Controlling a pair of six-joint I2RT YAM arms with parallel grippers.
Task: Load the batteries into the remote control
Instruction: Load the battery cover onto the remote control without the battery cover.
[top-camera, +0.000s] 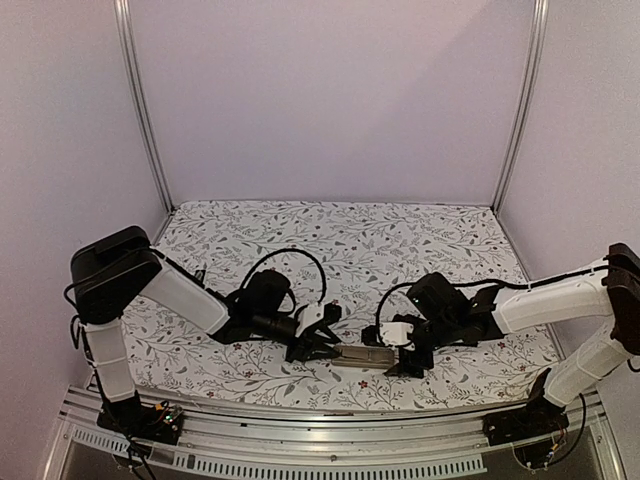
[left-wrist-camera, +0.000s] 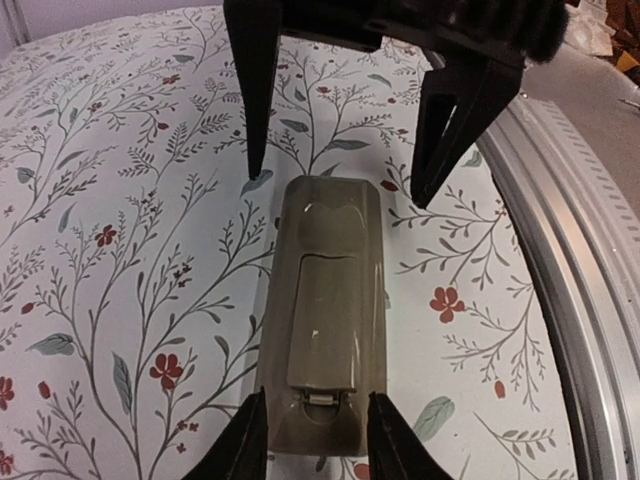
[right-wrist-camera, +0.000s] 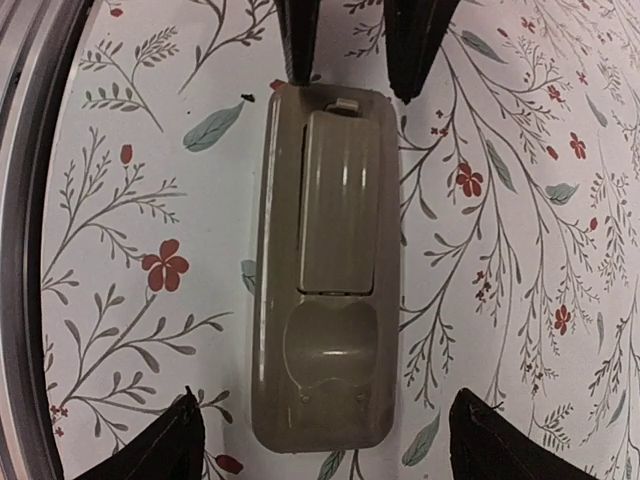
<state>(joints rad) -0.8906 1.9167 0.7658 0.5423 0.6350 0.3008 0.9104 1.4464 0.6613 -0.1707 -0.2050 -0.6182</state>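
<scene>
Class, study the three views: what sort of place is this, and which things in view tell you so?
Probably a robot test cell, not a home: plain walls framed by metal posts, an aluminium rail carrying the left arm and right arm, and a floral cloth as the work surface.

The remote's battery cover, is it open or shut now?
Shut. The battery cover lies flush in the back of the remote, its latch tab seated at the end; no open compartment shows.
</scene>
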